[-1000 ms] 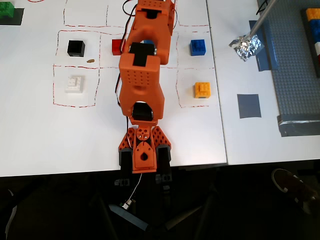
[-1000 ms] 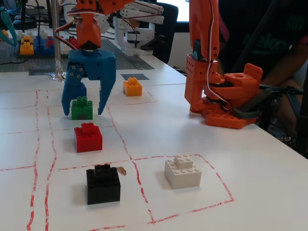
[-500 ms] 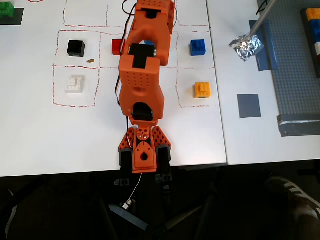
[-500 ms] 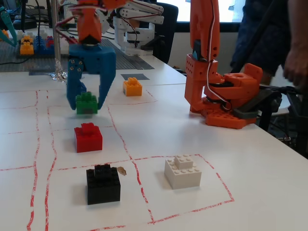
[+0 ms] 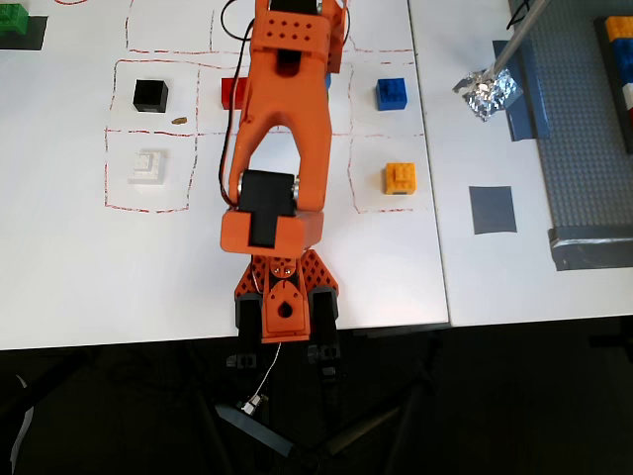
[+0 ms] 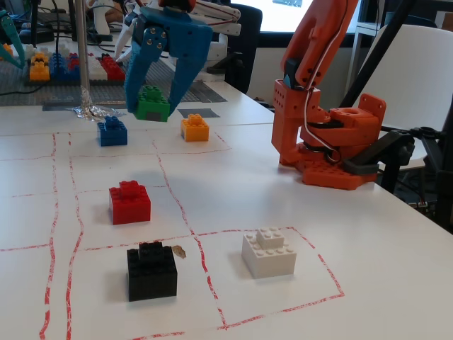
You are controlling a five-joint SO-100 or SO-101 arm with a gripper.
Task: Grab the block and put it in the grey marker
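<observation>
In the fixed view my blue gripper (image 6: 153,113) is shut on the green block (image 6: 151,105) and holds it in the air above the table, between the blue brick (image 6: 112,131) and the orange brick (image 6: 195,127). The grey marker (image 5: 492,209) is a flat square patch at the right of the overhead view, beyond the red-lined grid. In the fixed view it (image 6: 199,112) lies just behind the orange brick. In the overhead view the orange arm (image 5: 282,129) hides the gripper and the block.
A red brick (image 6: 129,202), a black brick (image 6: 151,269) and a white brick (image 6: 269,251) sit in grid cells. Crumpled foil (image 5: 487,92) and a grey studded baseplate (image 5: 584,129) lie at the right. Another green piece (image 5: 14,28) sits at the top left. The arm's base (image 6: 325,142) stands at the table edge.
</observation>
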